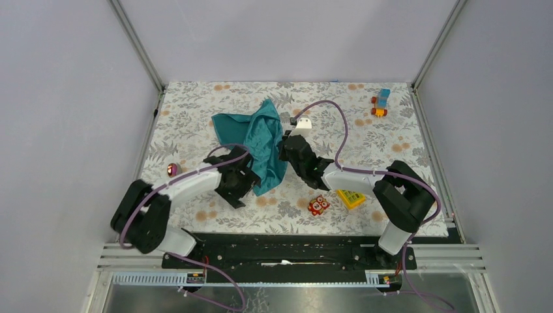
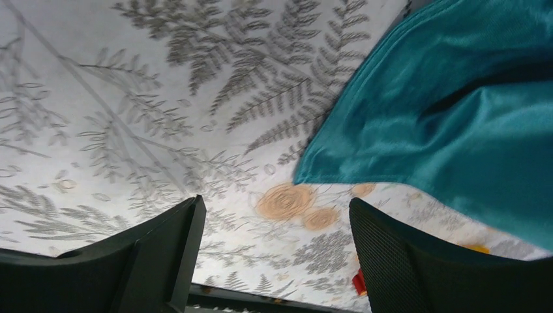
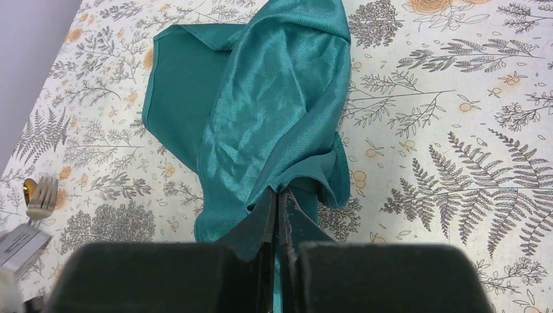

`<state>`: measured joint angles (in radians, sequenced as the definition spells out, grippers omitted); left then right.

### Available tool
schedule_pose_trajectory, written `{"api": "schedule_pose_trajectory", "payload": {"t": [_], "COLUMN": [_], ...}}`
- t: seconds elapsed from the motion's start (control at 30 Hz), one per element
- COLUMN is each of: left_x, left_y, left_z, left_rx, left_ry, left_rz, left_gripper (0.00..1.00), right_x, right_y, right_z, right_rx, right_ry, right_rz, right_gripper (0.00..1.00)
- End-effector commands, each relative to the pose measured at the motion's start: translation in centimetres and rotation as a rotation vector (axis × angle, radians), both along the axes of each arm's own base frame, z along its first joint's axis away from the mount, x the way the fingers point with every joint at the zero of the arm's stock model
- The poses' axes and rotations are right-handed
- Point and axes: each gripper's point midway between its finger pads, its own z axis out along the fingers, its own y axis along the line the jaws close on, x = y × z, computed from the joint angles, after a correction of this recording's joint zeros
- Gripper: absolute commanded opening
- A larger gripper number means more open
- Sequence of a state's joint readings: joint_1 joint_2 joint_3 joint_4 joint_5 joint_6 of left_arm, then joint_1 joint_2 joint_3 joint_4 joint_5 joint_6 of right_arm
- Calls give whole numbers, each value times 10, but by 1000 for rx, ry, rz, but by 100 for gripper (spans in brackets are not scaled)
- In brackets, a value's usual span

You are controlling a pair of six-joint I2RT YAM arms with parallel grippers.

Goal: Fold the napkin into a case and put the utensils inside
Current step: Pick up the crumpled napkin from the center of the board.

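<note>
**A:** What's the right gripper [image 3: 279,199] up to?

**B:** Its fingers are pressed together on the napkin [image 3: 261,117], with a fold of teal cloth pinched between them. The cloth spreads away from there, bunched and doubled over itself.

**A:** And the arm behind it?

**B:** It leans in from the napkin's near right. The forearm slants up towards the cloth and the wrist sits at the napkin's right edge.

**A:** The left gripper [image 2: 274,215]?

**B:** Its jaws are spread wide with nothing between them. It hangs low over the flowered table cover [image 2: 130,98], and the napkin's near corner is just beyond its fingertips, apart from them.

**A:** How's that arm sitting?

**B:** The elbow is folded down at the napkin's near left, and the forearm runs right, towards the napkin's near tip.

**A:** Where are the utensils?

**B:** A spoon [image 1: 172,169] with a pink-red bowl lies well to the left of the napkin, and a fork [image 3: 40,195] is out on that side too. A red owl toy [image 1: 318,205] and a yellow block [image 1: 351,197] sit to the napkin's near right, under the right arm.
</note>
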<state>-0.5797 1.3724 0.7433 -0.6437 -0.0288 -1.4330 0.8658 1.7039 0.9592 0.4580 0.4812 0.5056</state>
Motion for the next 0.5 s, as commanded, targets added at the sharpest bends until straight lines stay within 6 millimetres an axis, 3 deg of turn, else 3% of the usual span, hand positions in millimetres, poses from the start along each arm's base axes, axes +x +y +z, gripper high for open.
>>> {"api": "schedule_pose_trajectory", "payload": {"t": [0.0,0.17,0.27,0.4,0.47], "left_x": [15,21,11,4,2], "left_y": [-17,-22,-28,-24,-18], "left_z": [2,-13,-25,-42,-49], "left_rx": [5,80,82,106,133], "left_ry": [100,205,305,356,357], "left_rz": [96,104,114,157,178], "left_gripper": [87,85,67,61,53], "right_x": [9,10,11,13,13], "right_y": [-4,-8,-11,-13,-14], "right_z": [22,20,21,21,22], "right_rx": [52,56,66,73,73], "right_ry": [-57,-50,-48,-43,-43], "right_rz": [-51,-60,-65,-68,-67], "right_gripper": [0,0,0,0,0]}}
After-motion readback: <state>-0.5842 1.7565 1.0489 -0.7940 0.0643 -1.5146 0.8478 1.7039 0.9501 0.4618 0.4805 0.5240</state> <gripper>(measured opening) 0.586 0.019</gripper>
